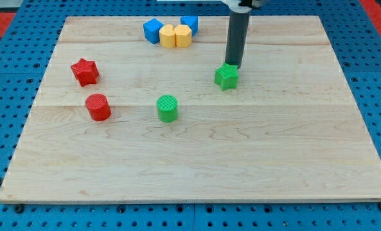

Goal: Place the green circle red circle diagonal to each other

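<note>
On the pale wooden board (pixel 196 160), your straight dark rod (pixel 236 42) comes down from the view's top, and its lower end, my tip (pixel 232 66), stands at the upper edge of the green star-shaped block (pixel 226 77), touching it or just short of touching; the picture does not settle which. Your arm carries no fingers at all, only this rod, so nothing here opens, closes or grips.

The two blocks you are concerned with sit well away from the tip, toward the view's left and slightly lower. The green ribbed circular block (pixel 167 108) stands upright near the middle of the board. The red ribbed circular block (pixel 97 106) stands to its left, apart from it, at almost the same height in the view, so the pair reads as side by side on a level line. Bare wood lies between them.

Just above the red circular block, near the board's left edge, you see the red star-shaped block (pixel 85 71), close to it but not touching. Along the board's top edge a tight cluster gathers: a blue cube-like block (pixel 153 30) at the left, two yellow blocks (pixel 175 36) pressed together in the middle, and a second blue block (pixel 189 24) behind them on the right. Around the board runs a blue perforated table surface (pixel 10 64).
</note>
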`<action>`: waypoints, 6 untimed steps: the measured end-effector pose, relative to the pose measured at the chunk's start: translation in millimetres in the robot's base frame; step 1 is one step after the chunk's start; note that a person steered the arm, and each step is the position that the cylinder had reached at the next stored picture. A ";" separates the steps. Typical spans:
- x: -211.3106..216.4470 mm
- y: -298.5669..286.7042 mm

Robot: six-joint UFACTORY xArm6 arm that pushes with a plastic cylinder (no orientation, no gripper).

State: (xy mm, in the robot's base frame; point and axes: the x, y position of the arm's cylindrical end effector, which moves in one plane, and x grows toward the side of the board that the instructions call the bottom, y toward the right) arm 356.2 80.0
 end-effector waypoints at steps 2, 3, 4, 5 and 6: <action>46.3 -48.6; 69.5 -46.1; 82.2 -100.8; 99.1 -194.9; 104.3 -225.9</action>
